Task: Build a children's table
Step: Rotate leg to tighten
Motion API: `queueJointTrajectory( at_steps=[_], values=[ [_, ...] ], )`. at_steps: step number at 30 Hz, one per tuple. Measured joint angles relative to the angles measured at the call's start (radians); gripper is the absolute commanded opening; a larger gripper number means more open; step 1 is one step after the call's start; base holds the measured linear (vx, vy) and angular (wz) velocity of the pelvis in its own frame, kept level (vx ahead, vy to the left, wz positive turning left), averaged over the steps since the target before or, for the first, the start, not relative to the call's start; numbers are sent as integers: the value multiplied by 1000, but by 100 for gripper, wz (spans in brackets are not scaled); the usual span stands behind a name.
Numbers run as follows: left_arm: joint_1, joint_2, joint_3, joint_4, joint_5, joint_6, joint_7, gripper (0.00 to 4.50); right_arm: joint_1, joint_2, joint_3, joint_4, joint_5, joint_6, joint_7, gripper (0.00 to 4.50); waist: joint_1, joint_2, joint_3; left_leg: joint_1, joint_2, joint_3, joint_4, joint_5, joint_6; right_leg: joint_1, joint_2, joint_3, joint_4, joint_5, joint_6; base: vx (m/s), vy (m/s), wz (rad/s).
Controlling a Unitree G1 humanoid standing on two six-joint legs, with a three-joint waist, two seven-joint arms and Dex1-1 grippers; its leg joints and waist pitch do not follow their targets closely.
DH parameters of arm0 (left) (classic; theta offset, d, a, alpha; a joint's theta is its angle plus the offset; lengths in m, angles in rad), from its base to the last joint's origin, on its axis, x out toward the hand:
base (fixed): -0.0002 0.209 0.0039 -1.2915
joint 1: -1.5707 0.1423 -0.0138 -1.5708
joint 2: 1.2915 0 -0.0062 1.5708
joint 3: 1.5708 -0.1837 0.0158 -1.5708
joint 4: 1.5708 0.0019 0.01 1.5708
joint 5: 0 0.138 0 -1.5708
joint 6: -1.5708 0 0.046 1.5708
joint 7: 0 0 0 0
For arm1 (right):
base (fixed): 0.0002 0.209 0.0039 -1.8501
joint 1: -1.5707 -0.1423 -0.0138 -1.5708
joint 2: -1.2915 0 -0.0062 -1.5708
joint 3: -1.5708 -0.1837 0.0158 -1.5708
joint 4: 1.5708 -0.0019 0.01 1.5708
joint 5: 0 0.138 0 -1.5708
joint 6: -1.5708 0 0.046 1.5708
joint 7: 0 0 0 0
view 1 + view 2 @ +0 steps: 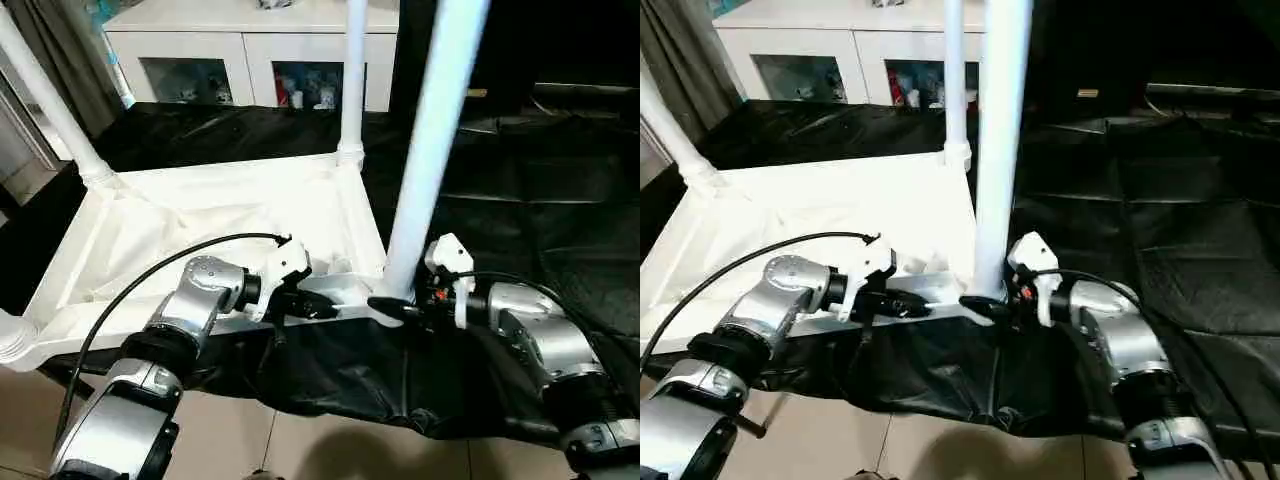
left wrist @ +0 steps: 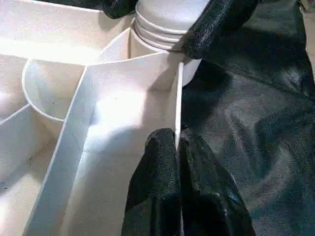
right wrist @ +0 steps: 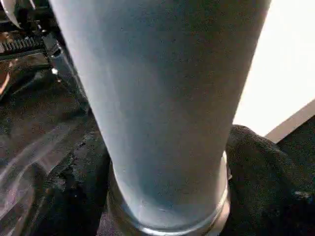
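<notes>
The children's table lay upside down on a black sheet spread over a work table, ribbed underside up, with four legs standing in its corner sockets: one at the far left, one at the far right, one at the near left and one at the near right corner. The left gripper was pinched shut on the thin side wall of the top next to that near corner, steadying it. The right gripper stood wide around the base of the near leg, its fingers flanking the threaded end. The step in hand appeared to be seating that leg in its socket. Next, it probably needed tightening until firm; the near left socket already had its leg.
</notes>
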Motion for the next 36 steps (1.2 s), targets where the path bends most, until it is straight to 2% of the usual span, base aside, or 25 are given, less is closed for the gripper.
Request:
queueJointTrajectory(
  at_steps=[3, 4, 9, 14, 18, 22, 23, 25, 27, 30, 31, 36],
  values=[
    [5, 2, 0, -10, -2, 3, 0, 0, 2, 2, 1, -6, 8, 8, 6, 317, 0, 0, 0, 0, 0, 0, 0, 0, 0, 0, 0, 0, 0, 0, 0, 0, 0, 0],
    [7, 3, 0, -14, -2, 5, 0, 0, 5, 4, 1, -12, 10, 15, 6, 289, 0, 0, 0, 0, 0, 0, 0, 0, 0, 0, 0, 0, 0, 0, 0, 0, 0, 0],
    [12, -10, 1, -16, -2, 6, 40, 0, 18, 43, -14, -16, 4, 25, -70, 270, -2, 0, 0, 0, 0, 0, 0, 0, 0, 0, 0, 0, 1, 0, 0, 0, 0, 0],
    [-32, -91, 20, 58, 34, 7, 252, 0, -33, 151, -75, 84, -42, 18, -394, 269, -14, -2, -1, 9, 0, 0, 1, -3, -5, 6, 0, 1, 2, 2, -3, 0, 0, 0],
    [-52, -141, 28, 103, 47, 10, 371, 0, -62, 221, -102, 139, -59, 13, -577, 269, -21, -2, -1, 17, -2, 0, -3, -3, -5, 13, 0, 2, -1, -2, 3, 0, 0, 0],
    [-74, -184, 34, 139, 60, 10, 450, 0, -86, 268, -127, 176, -87, -6, -716, 269, -28, 1, -2, 17, -4, -1, -3, -3, -5, 15, -1, 3, -3, -2, 3, 0, 0, 0],
    [-74, -188, 36, 141, 63, 10, 454, 0, -87, 270, -127, 181, -90, -13, -723, 269, -28, 2, -2, 17, -4, -1, -3, -3, -5, 16, -1, 3, -4, -2, 3, 0, 0, 0],
    [-74, -188, 39, 141, 64, 10, 453, 0, -87, 270, -127, 185, -90, -21, -720, 325, -29, 2, -2, 17, -4, -1, -3, -3, -5, 16, -1, 3, -4, -2, 3, 0, 0, 0],
    [-74, -188, 40, 141, 64, 10, 440, 0, -87, 266, -136, 184, -83, -21, -690, 339, -29, 2, -2, 17, -4, -1, -4, -3, -5, 16, -1, 3, -4, -2, 3, 0, 0, 0],
    [-74, -177, 42, 137, 62, 10, 408, 0, -82, 237, -133, 178, -75, -22, -600, 345, -29, 2, -2, 16, -4, -1, -4, -3, -5, 15, -1, 3, -3, -1, 2, 0, 0, 0],
    [-74, -172, 42, 136, 59, 10, 391, 0, -79, 220, -123, 173, -74, -24, -566, 361, -29, 2, -2, 16, -4, -1, -5, -3, -5, 15, -1, 2, -3, 1, -1, 0, 0, 0],
    [-50, -100, 34, 99, 34, 1, 247, 0, -48, 131, -61, 121, -62, -43, -328, 361, -24, 2, -2, 14, 0, -1, -8, -3, -5, 12, 1, -1, -2, 0, 0, 0, 0, 0]
  ],
)
